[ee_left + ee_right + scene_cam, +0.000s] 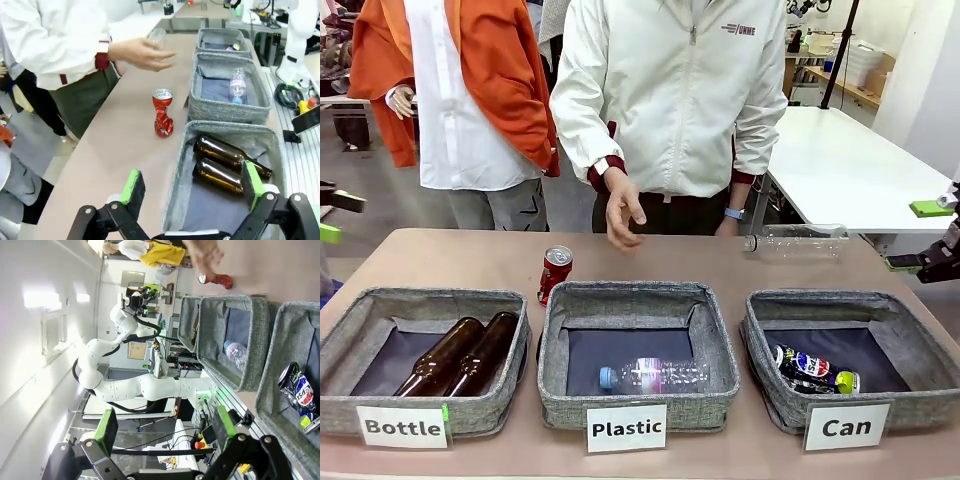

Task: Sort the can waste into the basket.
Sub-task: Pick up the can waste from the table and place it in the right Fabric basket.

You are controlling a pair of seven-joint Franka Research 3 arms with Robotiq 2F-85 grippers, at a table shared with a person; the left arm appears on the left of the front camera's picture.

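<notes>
In the front view, the red can (555,272), crumpled and silver-topped, is being left standing on the tabletop (470,255) just behind the Plastic basket (640,290), unsorted; the crushed dark can (810,370) is being held in the Can basket (850,298). In the left wrist view, the left pincer (192,186) is being held spread, empty. In the right wrist view, the right pincer (166,426) is likewise being held spread.

Three baskets sit on the tabletop (720,265): the Bottle basket (480,415), the Plastic basket (700,408) and the Can basket (920,410). There are three white labels (404,427), one per basket. Two brown bottles (438,357) lie side by side. There are two clear bottles (655,376). There are two cans: a red can (555,272) and a crushed can (813,368). Two people stand at the far side.
</notes>
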